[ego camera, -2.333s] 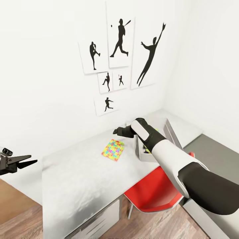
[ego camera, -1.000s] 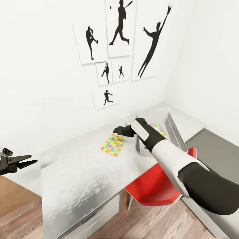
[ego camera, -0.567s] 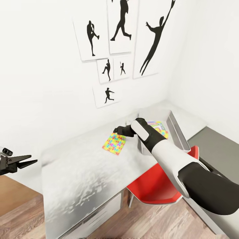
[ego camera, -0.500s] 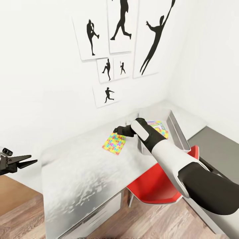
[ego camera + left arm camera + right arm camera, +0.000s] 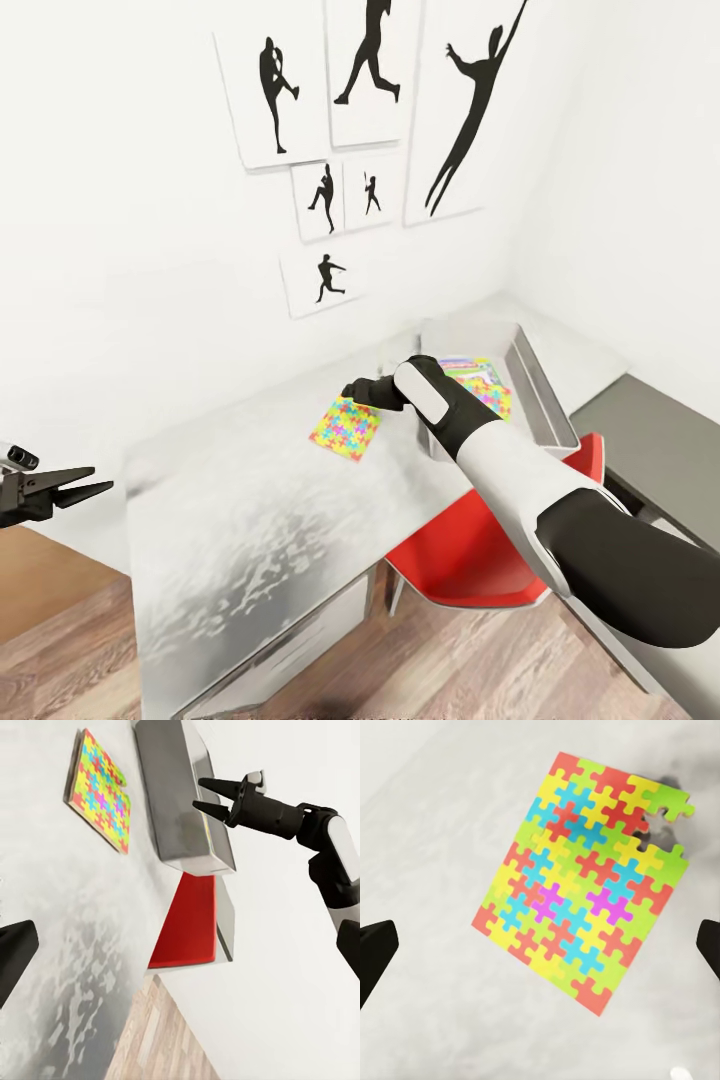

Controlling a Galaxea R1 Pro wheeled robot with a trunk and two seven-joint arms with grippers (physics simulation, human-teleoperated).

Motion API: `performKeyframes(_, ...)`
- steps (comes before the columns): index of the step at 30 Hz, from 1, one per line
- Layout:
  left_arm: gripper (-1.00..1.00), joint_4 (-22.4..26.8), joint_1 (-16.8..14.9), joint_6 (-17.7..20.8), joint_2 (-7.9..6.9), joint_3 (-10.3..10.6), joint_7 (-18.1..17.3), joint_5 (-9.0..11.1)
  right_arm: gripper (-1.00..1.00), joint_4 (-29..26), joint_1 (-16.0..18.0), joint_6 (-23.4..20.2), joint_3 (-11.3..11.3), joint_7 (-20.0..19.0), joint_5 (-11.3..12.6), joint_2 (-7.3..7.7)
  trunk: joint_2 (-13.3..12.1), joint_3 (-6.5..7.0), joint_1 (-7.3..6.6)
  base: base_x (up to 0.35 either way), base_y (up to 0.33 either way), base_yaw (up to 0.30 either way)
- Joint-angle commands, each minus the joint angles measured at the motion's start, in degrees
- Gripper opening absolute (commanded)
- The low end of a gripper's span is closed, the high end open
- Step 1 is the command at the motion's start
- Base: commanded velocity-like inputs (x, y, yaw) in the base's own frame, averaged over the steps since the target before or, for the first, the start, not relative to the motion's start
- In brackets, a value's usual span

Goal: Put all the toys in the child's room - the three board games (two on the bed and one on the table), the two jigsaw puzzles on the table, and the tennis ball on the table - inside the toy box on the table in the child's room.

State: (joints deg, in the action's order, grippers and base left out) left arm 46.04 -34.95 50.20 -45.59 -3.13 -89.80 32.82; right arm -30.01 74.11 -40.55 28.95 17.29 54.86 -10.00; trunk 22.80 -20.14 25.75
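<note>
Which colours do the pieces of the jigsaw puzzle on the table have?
Yellow, red, green, blue and some magenta on the jigsaw puzzle; the right wrist view shows it best.

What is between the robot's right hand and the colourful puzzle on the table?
Nothing. In the right wrist view the jigsaw puzzle lies flat on the table with open air above it. In the head view the right gripper hangs just over its far edge, jaws open.

Our head camera has moved closer, so the whole view has shifted. We now see deeper into the toy box (image 5: 545,385), where colourful toys (image 5: 478,381) lie, first hidden behind our right arm. The jigsaw puzzle (image 5: 346,428) keeps its place on the desk (image 5: 250,520) beside that box.
</note>
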Motion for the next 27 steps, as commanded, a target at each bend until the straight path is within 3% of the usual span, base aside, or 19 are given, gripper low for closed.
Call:
performKeyframes(1,1.00,0.0,0.0,0.6,-0.03,0.0,-0.2,0.0,1.00,0.0,0.1,0.0,0.2,0.5,0.6,0.00,0.1,-0.20,0.03,0.000,0.003,0.000)
performKeyframes(27,1.00,0.0,0.0,0.6,0.23,0.0,-0.2,0.0,1.00,0.0,0.1,0.4,0.2,0.6,0.6,0.00,0.1,-2.64,0.03,0.000,0.000,0.000)
